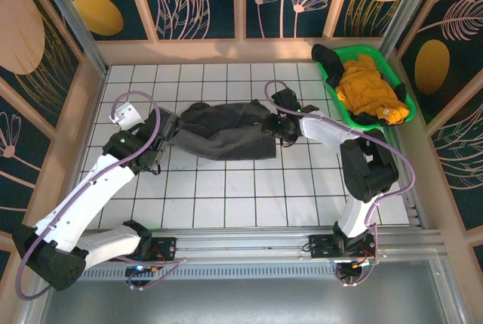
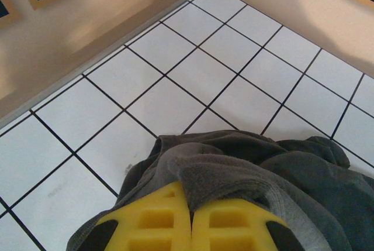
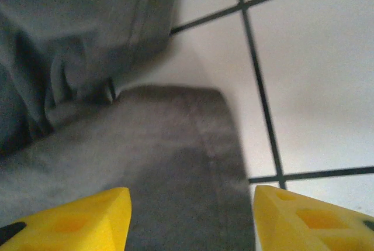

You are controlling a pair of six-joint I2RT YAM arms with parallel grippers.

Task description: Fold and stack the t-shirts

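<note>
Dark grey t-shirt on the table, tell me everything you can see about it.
The dark grey t-shirt is soft cloth, bunched into a crumpled band lying across the white tiled table. The left hand is shut on its left end, with cloth folded over it. The right hand stands open over a flat hemmed flap at its right end.

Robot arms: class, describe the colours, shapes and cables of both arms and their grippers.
The left arm and right arm share one design: white shell links between bulky black joints. A lilac cable loops loosely along each. The left gripper and right gripper have bright yellow fingers moulded with square recesses.
</note>
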